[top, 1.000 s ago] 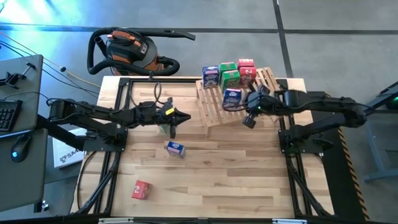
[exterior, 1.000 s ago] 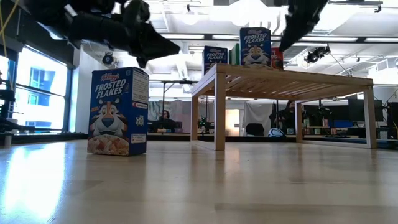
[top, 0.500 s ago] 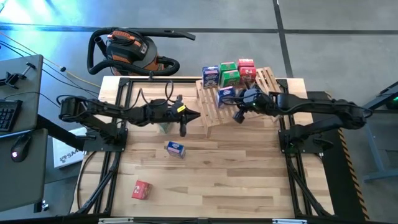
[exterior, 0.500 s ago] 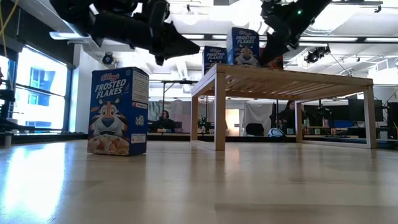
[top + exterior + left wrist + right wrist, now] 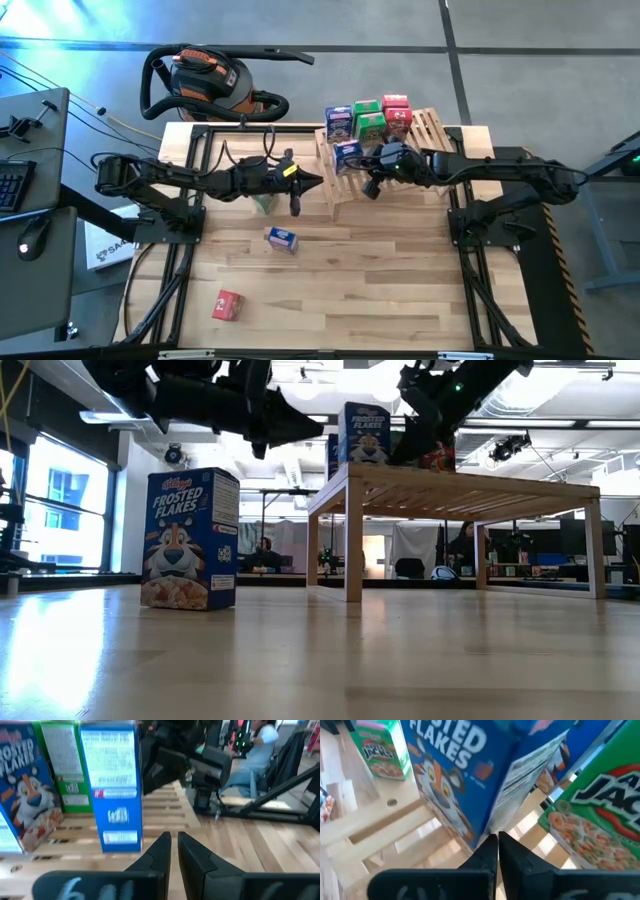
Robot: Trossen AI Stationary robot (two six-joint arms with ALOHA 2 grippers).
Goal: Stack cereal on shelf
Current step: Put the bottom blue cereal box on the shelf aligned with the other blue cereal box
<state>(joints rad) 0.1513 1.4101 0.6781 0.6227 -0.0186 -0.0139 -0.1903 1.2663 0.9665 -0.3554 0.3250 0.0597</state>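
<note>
**A:** How will the blue cereal box (image 5: 347, 153) handle, the one standing upright near the shelf's (image 5: 437, 128) front-left corner?

**B:** Judging by looks, it is light, stiff cardboard with slick printed faces. It should slide on the slats with a nudge and tip easily, being tall on a narrow base. The best hold is across its two broad faces, low to mid height, so it doesn't swing or crush.

**A:** Where is the right hand (image 5: 372, 186) relative to that box?

**B:** Just beside it, on the side away from the shelf's left edge, reaching in over the slats with the arm stretched almost level. Its fingers (image 5: 490, 851) are pressed nearly together and hold nothing; the tips sit at the box's lower edge.

**A:** And the left hand (image 5: 297, 198)?

**B:** Off the shelf's left edge, above the worktop (image 5: 380, 290), its arm extended toward the shelf. Its fingers (image 5: 159, 851) are also nearly together and empty, pointing at the blue box's side panel.

**A:** The other cereal?

**B:** A blue (image 5: 338, 122), two green (image 5: 368, 118) and two red boxes (image 5: 396, 110) cluster at the shelf's back. Another blue box (image 5: 282, 239) and a red one (image 5: 228, 305) stand on the worktop, well clear of the shelf.
</note>
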